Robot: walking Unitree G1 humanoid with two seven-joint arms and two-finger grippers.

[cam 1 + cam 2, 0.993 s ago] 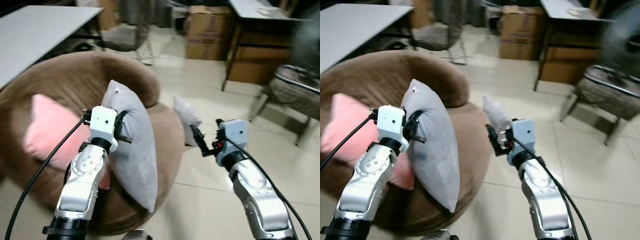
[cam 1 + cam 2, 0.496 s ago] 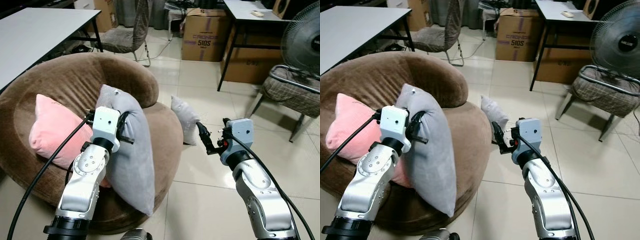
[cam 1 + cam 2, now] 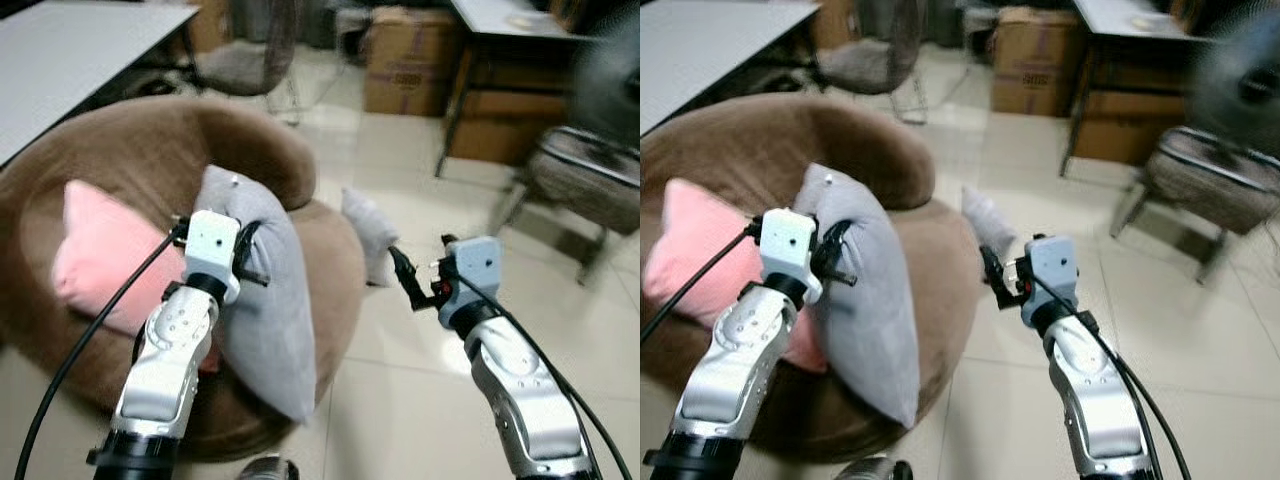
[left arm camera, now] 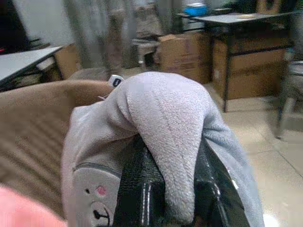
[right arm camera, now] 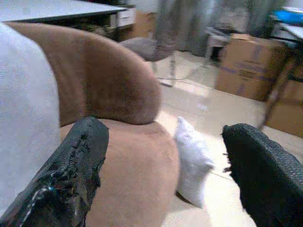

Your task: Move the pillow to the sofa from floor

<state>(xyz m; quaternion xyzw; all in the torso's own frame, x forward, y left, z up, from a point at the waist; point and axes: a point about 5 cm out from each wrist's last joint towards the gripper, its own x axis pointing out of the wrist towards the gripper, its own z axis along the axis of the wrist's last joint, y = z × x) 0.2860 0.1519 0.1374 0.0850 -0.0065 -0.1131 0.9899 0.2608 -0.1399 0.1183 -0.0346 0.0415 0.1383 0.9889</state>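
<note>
My left gripper (image 3: 252,262) is shut on a grey pillow (image 3: 268,310), pinching a fold of it (image 4: 165,156) between both black fingers. The pillow hangs upright over the front rim of the round brown sofa (image 3: 150,160). A pink pillow (image 3: 100,255) lies on the sofa seat. A second, smaller grey pillow (image 3: 366,232) leans against the sofa's side on the floor, also seen as the small pillow (image 5: 193,161). My right gripper (image 3: 402,278) is raised to the right of the sofa, open with nothing between its fingers (image 5: 75,165).
A white table (image 3: 70,60) stands at the back left. Cardboard boxes (image 3: 405,60), a dark desk (image 3: 510,40) and a chair (image 3: 585,185) stand at the back and right. Tiled floor (image 3: 400,400) spreads in front of the sofa.
The camera has shifted and the picture is blurred again. Both arms keep nearly the same pose, the left still holding the grey pillow over the sofa.
</note>
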